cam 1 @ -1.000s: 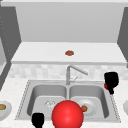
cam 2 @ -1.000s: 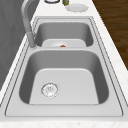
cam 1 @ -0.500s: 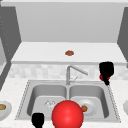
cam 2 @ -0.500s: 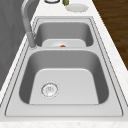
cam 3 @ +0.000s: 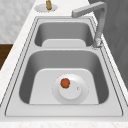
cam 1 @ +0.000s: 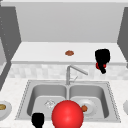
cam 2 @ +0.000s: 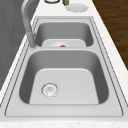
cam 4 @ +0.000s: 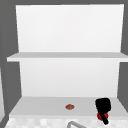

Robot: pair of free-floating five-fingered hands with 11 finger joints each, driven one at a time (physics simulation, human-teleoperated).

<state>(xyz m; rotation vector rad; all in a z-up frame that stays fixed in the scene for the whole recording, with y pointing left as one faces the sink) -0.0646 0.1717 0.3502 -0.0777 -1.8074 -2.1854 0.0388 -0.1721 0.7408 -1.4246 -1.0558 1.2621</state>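
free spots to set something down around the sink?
Left basin floor is bare around its drain. Lower shelf is open left of the brown item. Crowded: right basin, plate covers its floor; right hand at the shelf's right end.
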